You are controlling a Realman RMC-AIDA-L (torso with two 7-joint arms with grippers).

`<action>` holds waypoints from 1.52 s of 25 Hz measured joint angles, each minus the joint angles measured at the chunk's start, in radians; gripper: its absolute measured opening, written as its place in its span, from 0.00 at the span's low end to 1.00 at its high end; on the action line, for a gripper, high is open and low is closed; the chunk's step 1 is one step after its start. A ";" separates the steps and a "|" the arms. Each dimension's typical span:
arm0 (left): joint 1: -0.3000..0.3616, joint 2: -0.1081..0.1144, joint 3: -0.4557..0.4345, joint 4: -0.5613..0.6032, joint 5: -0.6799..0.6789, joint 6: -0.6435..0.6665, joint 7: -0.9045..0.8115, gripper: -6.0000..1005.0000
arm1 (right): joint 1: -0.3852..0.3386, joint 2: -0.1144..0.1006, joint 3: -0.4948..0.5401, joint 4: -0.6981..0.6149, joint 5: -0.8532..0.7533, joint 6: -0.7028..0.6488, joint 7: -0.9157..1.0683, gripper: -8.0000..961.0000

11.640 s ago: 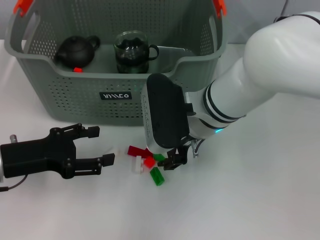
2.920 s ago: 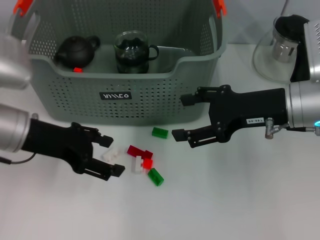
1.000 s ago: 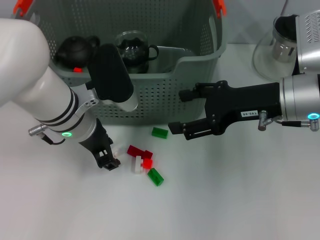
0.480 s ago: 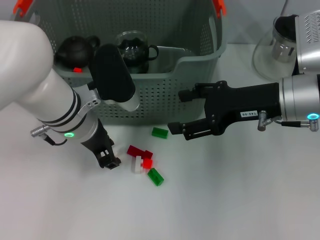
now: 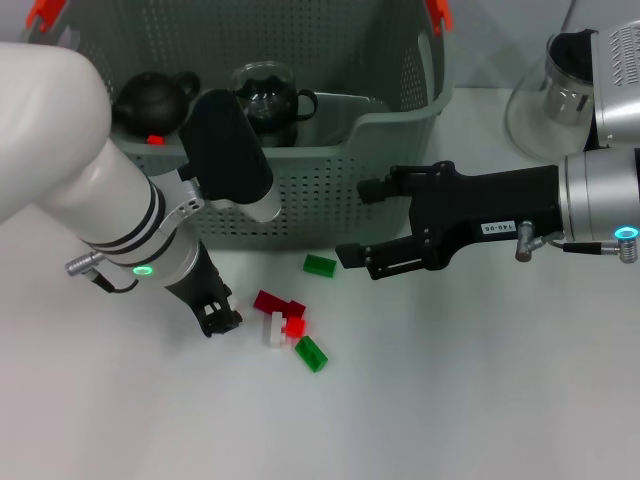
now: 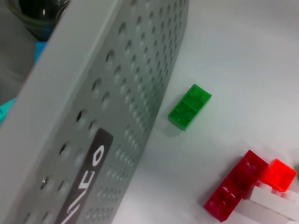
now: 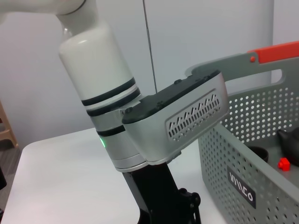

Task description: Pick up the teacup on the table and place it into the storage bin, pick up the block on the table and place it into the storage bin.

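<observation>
Fingers [image 5: 222, 321] of the left gripper [image 5: 218, 322], partly open and closing, have edged closer to the small white plastic block [image 5: 273, 329]; right gripper [image 5: 362, 226] raised, fingers wider apart.

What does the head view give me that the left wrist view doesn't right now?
Head only: both grippers, the left gripper down by the blocks, the right gripper open beside the storage bin; the dark teapot in the bin. Left wrist only: stud detail on the dark red block. Both: bin wall, green block.
</observation>
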 joint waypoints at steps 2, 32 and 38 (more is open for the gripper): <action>-0.011 0.002 -0.001 -0.014 0.000 0.005 -0.011 0.34 | -0.001 0.000 0.000 0.000 0.000 0.000 0.000 0.98; -0.044 0.022 -0.544 0.335 -0.507 0.378 0.019 0.23 | -0.060 -0.063 0.142 0.001 -0.013 -0.193 -0.041 0.98; -0.136 0.074 -0.568 0.238 -0.504 0.154 0.008 0.25 | -0.072 -0.063 0.144 0.015 -0.017 -0.195 -0.068 0.98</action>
